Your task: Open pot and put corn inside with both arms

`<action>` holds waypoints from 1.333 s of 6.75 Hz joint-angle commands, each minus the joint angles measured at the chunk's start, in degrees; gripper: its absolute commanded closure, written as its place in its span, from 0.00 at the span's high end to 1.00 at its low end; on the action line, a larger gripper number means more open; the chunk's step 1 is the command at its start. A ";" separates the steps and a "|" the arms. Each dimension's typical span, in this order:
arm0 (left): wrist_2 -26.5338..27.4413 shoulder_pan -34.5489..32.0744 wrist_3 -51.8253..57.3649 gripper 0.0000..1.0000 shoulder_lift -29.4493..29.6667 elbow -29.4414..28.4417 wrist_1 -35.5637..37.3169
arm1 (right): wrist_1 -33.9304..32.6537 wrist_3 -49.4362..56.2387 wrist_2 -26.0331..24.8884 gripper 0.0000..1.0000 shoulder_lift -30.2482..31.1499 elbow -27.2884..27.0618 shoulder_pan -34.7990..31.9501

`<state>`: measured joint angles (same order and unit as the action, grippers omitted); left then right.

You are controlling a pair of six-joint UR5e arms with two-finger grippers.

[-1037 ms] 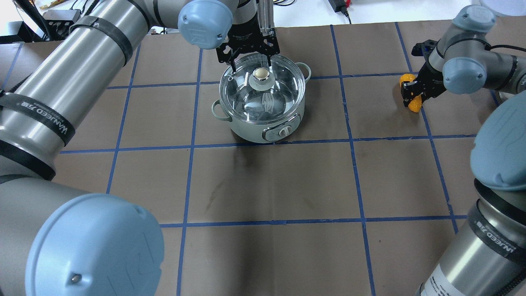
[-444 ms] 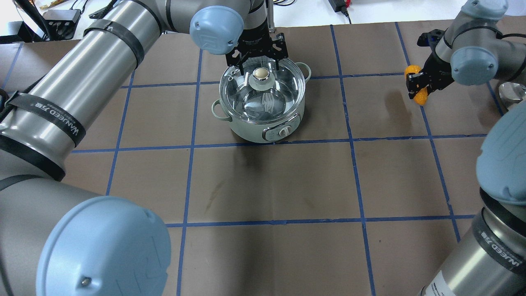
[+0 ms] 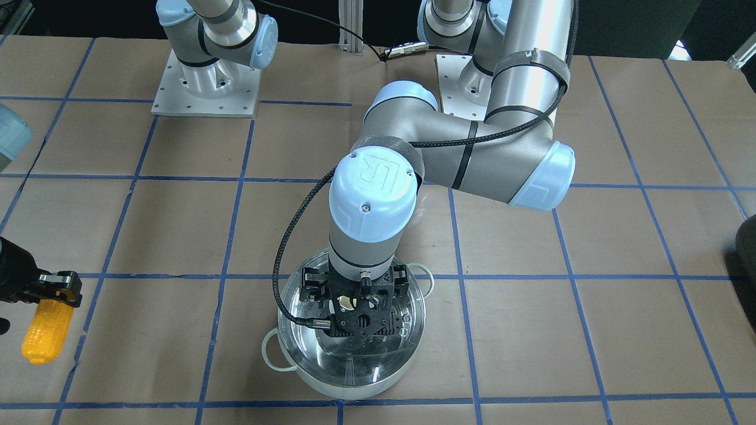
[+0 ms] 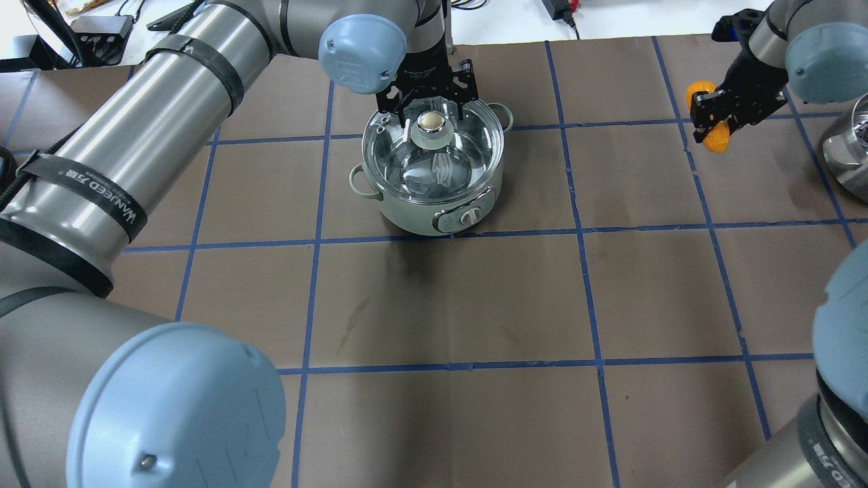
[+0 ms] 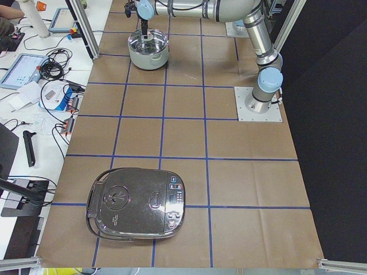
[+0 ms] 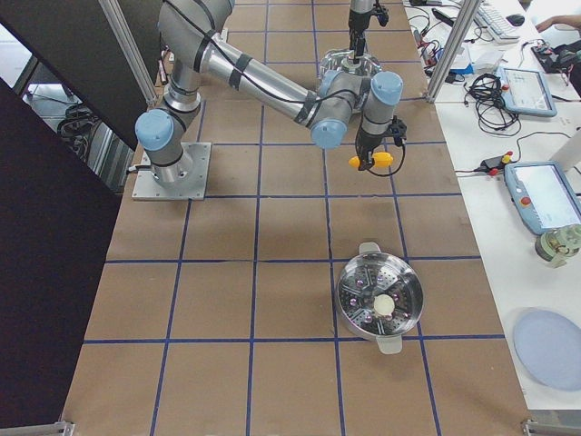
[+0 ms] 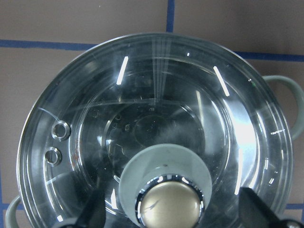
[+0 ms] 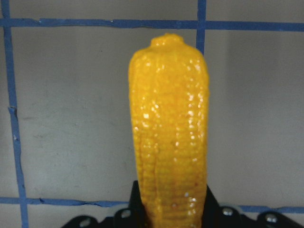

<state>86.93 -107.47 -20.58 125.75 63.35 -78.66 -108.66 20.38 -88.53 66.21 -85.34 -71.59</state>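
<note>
The pot [image 4: 413, 213] stands at the table's far middle, with pale green handles, a front dial and its clear glass lid [image 4: 468, 146] on. My left gripper [image 4: 429, 116] is open and hangs over the lid. In the left wrist view, its fingers [image 7: 92, 213] stand either side of the lid's knob [image 7: 171, 204] without touching it. My right gripper [image 4: 720, 116] is shut on the yellow corn [image 4: 715, 141] and holds it above the table at the far right. The corn also fills the right wrist view [image 8: 168, 128] and shows in the front view [image 3: 44, 330].
A steel steamer pot [image 6: 379, 300] stands on my right side, its edge showing in the overhead view [image 4: 847, 149]. A black-and-silver rice cooker [image 5: 137, 203] sits at the table's left end. Cables and tablets lie beyond the far edge.
My right gripper has lifted the corn off the table and carried it up and to the right in the overhead view. My left gripper has shifted right, closer over the lid's knob.
</note>
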 commanded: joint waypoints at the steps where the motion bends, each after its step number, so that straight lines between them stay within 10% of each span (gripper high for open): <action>1: -0.01 -0.02 0.81 0.44 -0.07 0.02 0.00 | 2.22 -0.25 -0.06 0.11 2.17 0.00 -0.83; 4: -0.01 0.07 0.72 0.08 -0.59 0.46 0.09 | 2.31 -0.43 0.02 0.11 2.35 -0.44 -1.00; 9: 0.34 12.58 16.81 0.08 -7.10 -0.16 -6.15 | 1.09 -13.92 2.57 0.10 1.82 3.77 -21.24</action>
<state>87.06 -100.44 -11.95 118.89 62.67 -84.26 -107.11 11.05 -87.10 68.27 -82.94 -85.27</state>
